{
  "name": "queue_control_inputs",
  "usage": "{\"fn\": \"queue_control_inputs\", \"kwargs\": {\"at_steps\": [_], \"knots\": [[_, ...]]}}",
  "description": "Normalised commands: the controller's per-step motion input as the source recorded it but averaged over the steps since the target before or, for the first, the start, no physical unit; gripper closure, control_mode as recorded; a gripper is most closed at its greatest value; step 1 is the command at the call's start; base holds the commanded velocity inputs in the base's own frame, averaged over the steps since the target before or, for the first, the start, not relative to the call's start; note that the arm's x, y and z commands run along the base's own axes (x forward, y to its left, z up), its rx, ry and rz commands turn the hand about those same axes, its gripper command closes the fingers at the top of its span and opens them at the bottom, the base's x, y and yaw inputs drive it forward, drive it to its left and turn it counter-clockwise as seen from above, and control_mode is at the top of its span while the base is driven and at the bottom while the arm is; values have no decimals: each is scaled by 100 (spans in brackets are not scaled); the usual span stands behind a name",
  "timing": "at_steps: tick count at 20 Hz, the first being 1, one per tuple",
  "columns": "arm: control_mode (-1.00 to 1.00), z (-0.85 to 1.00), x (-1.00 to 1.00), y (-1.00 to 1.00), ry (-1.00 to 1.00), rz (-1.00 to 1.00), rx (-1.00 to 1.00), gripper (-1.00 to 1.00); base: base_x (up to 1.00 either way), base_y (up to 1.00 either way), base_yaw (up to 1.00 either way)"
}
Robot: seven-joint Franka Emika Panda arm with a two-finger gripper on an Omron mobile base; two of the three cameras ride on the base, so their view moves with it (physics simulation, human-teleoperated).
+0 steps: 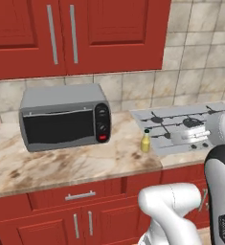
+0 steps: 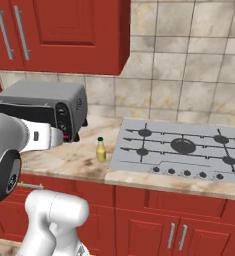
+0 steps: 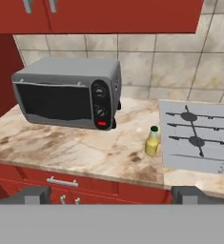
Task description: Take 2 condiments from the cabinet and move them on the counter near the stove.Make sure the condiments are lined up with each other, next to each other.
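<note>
A small yellow bottle with a dark green cap (image 1: 145,141) (image 2: 101,150) (image 3: 152,142) stands upright on the beige marbled counter (image 1: 75,162) (image 2: 71,156) (image 3: 85,152), just left of the stove's (image 1: 181,119) (image 2: 189,150) (image 3: 199,138) front corner. The red wall cabinet (image 1: 61,33) (image 2: 64,30) (image 3: 108,14) hangs above with its doors shut. My gripper (image 1: 181,136) (image 2: 66,136) (image 3: 112,196) hovers out in front of the counter, well back from the bottle. It is open, its fingertips (image 3: 35,194) wide apart with nothing between them.
A grey toaster oven (image 1: 63,117) (image 2: 39,107) (image 3: 68,93) sits on the counter left of the bottle. Red base cabinets with a silver drawer handle (image 1: 80,195) (image 3: 61,181) run below. A red side panel (image 3: 1,81) bounds the far left.
</note>
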Motion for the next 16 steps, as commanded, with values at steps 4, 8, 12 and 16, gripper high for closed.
{"fn": "queue_control_inputs", "kwargs": {"at_steps": [4, 8, 12, 16], "knots": [[100, 0, 0, 0, 0, 0, 0, -100, -12, -100, -6], [100, 0, 0, 0, 0, 0, 0, -100, -8, -100, -8], [100, 0, 0, 0, 0, 0, 0, -100, -30, -100, -6], [100, 0, 0, 0, 0, 0, 0, -100, -44, -100, -3]]}}
